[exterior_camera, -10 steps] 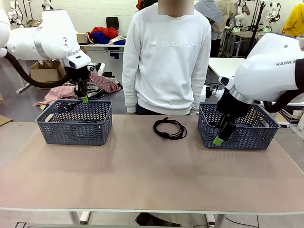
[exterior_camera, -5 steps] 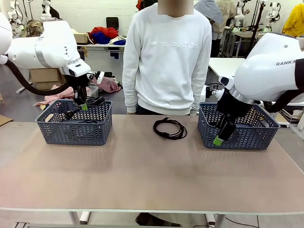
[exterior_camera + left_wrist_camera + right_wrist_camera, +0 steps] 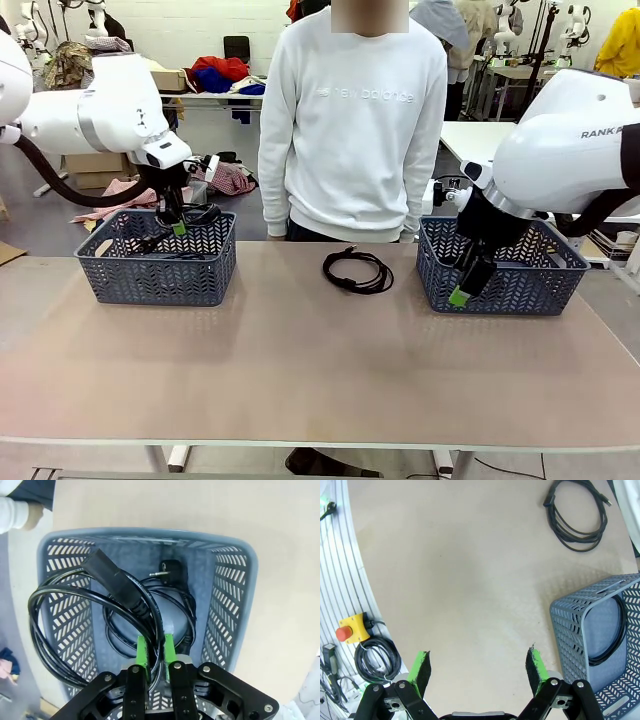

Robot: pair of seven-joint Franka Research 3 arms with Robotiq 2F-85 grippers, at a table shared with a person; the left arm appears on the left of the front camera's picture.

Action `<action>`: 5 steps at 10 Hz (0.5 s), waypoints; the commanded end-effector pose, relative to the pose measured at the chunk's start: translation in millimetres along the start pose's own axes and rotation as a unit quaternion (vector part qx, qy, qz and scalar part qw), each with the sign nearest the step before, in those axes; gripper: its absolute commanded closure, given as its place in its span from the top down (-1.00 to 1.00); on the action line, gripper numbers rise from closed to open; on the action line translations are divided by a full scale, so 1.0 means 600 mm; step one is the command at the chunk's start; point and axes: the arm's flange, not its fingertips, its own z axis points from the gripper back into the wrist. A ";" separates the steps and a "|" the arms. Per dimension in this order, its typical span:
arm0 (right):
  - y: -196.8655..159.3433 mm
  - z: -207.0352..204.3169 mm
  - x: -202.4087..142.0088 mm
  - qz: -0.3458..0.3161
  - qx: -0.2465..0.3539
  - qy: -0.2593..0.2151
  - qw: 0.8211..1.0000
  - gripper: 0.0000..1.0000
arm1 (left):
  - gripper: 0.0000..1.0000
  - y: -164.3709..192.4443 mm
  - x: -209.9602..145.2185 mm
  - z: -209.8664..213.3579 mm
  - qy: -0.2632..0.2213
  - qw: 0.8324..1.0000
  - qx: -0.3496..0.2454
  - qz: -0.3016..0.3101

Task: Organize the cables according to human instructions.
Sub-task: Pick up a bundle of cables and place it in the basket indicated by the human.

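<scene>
table (image 3: 300, 370) front: open | far edge: left basket (image 3: 157, 270) (seemingly crowded), coiled cable (image 3: 350, 285), right basket (image 3: 530, 285), gaps between

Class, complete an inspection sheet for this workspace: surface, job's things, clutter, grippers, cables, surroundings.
Surface: beige table, a basket at each side.
Job's things: loose cord coiled at far middle; cord being released over left basket, another cord on its floor; one cord in right basket.
Clutter: nothing seen.
Grippers: left gripper opening to release cord; right gripper open, beside right basket.
Cables: spare coil beside emergency stop, off the table.
Surroundings: person at far side.
</scene>
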 end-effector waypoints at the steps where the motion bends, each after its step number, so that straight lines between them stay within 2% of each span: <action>1: 0.000 0.001 0.003 -0.001 -0.004 0.002 1.000 1.00 | -0.30 -0.003 -0.007 0.000 -0.014 1.000 -0.003 -0.001; 2: 0.000 0.001 0.003 -0.001 -0.004 0.002 1.000 1.00 | -0.30 -0.004 -0.009 0.003 -0.015 1.000 -0.006 0.002; 3: 0.000 0.001 0.003 -0.001 -0.004 0.002 1.000 1.00 | 0.09 -0.004 -0.011 0.007 -0.017 1.000 -0.004 0.006; 4: 0.000 0.001 0.003 -0.001 -0.004 0.002 1.000 1.00 | -0.20 -0.006 -0.015 0.013 -0.018 1.000 -0.006 0.007; 5: 0.000 0.001 0.003 -0.001 -0.004 0.002 1.000 1.00 | 0.48 -0.006 -0.017 0.021 -0.017 1.000 -0.008 0.010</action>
